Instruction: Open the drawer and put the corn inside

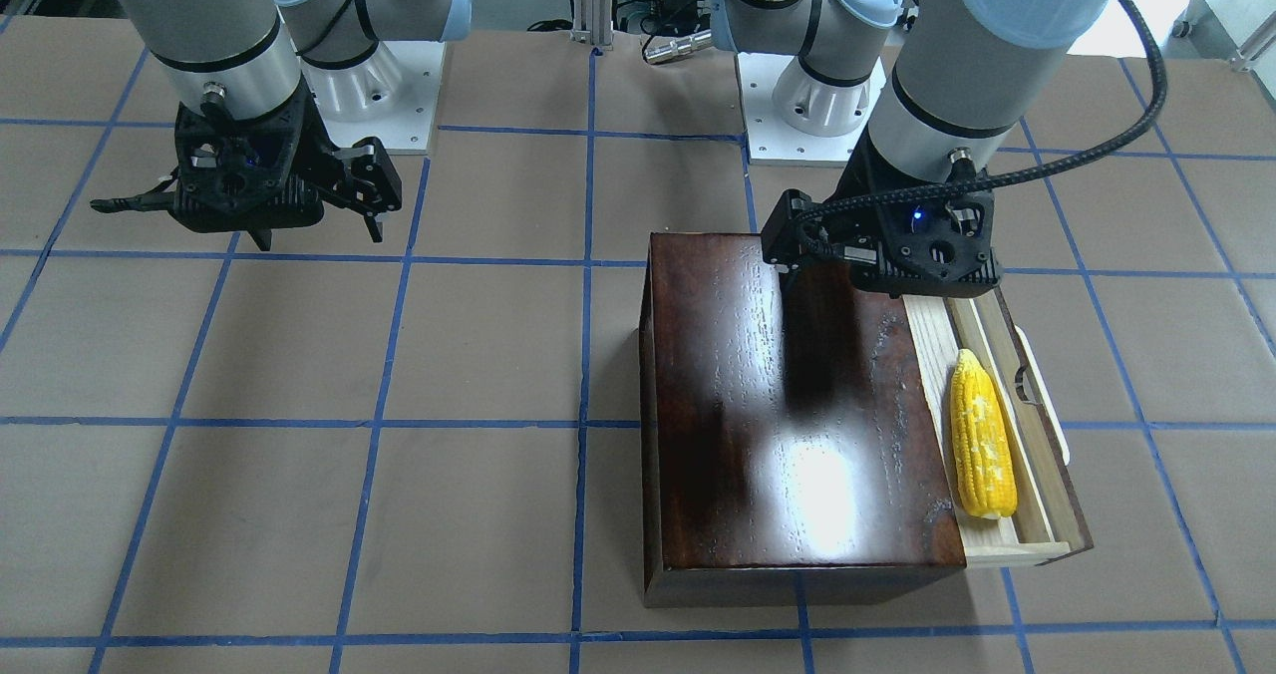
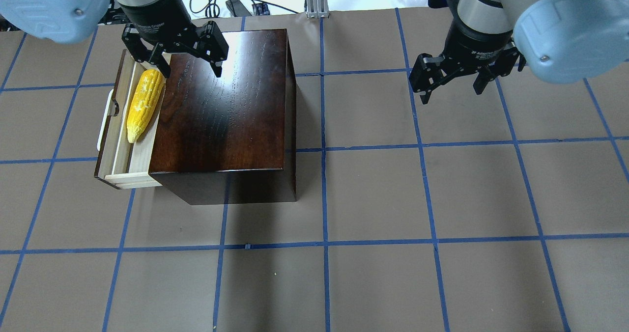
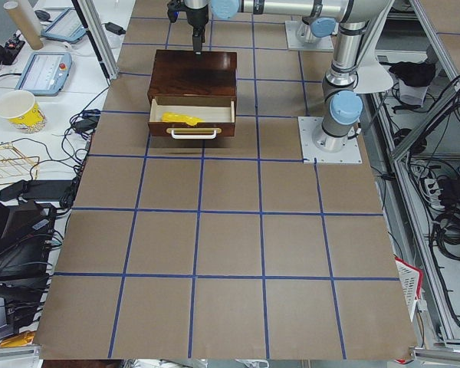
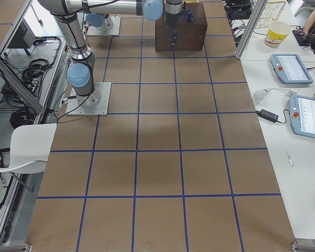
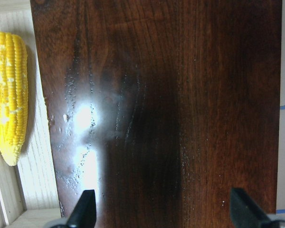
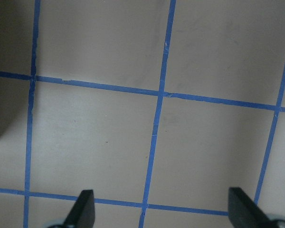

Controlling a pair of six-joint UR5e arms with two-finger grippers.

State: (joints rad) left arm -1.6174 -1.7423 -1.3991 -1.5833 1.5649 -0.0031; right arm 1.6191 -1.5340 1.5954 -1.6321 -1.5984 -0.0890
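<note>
The left gripper (image 2: 190, 71) hung over the far end of the box (image 2: 226, 111), above its glossy dark top. Its fingers (image 5: 85, 211) were spread wide and pinched nothing, with only bare lid between them in the wrist view. The corn (image 2: 142, 105) lay off to that gripper's outer side and lower down, in the drawer (image 2: 140, 172). From overhead, the cob's blunt end sat just beside one of the fingers. The two were well apart in height, the finger above the cob.

The drawer stood pulled partway out of the box on the robot's left. The cob rested lengthwise on the pale wood floor, close against the box's edge. Its point faced the robot. A white handle (image 2: 102, 135) curved off the dark front panel.

The right gripper (image 2: 452, 92) hovered well apart over the bare worktop (image 2: 393, 199), spread just as wide and carrying nothing.

I counted one cob, one drawer, one box and two grippers.
</note>
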